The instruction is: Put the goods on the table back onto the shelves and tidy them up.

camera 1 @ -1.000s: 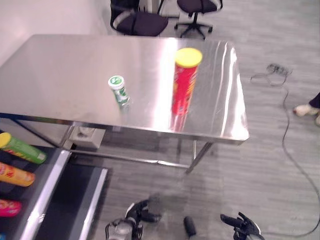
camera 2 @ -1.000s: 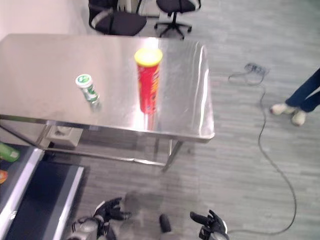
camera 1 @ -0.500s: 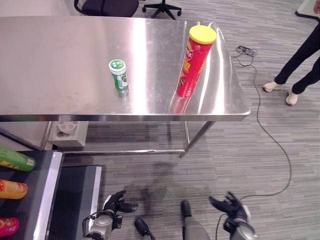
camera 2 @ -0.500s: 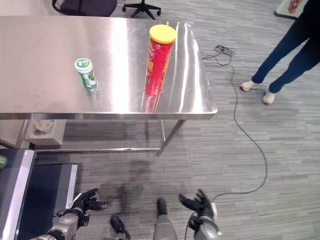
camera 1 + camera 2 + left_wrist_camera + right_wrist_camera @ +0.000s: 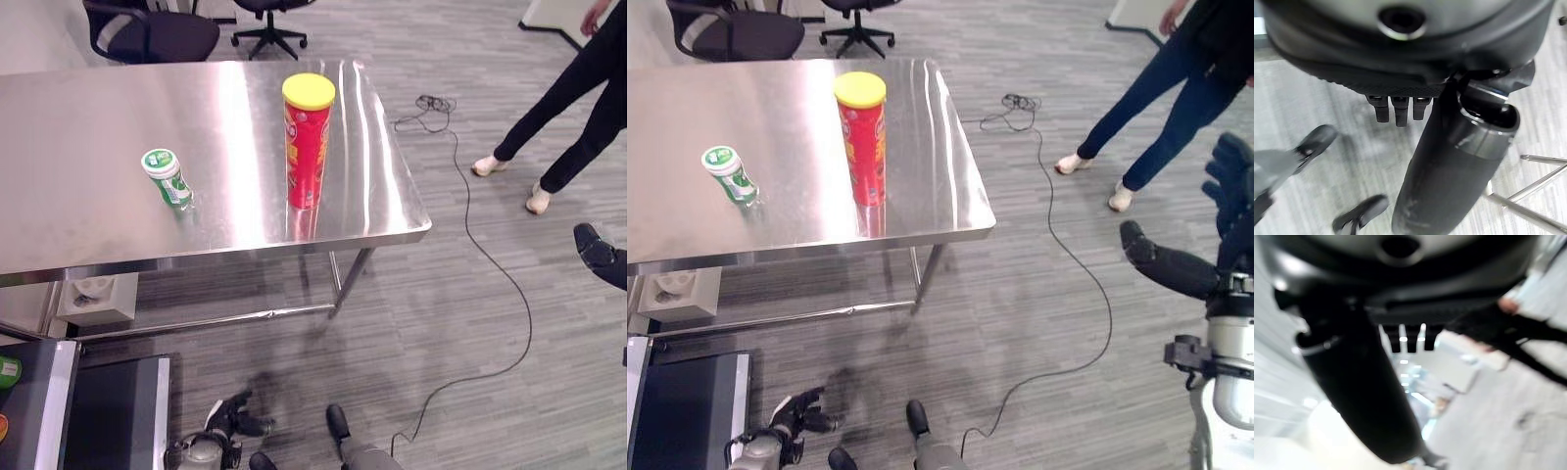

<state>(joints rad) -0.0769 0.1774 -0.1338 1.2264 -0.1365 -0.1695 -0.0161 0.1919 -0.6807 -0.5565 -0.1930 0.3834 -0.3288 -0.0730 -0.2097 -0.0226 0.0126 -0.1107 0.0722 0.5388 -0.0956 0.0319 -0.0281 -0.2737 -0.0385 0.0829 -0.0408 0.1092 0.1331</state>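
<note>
Your polished steel table [image 5: 88, 211] carries a tall red can [image 5: 307, 144], yellow-lidded, and a small green bottle [image 5: 168, 177], well apart. Left hand [image 5: 795, 412] low, fingers relaxed; right hand [image 5: 1225, 220] now raised, fingers spread, holding nothing.

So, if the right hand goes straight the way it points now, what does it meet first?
Probably the person: the raised right hand has straight fingers aimed up toward the person's legs. Depth between them is unclear.
</note>
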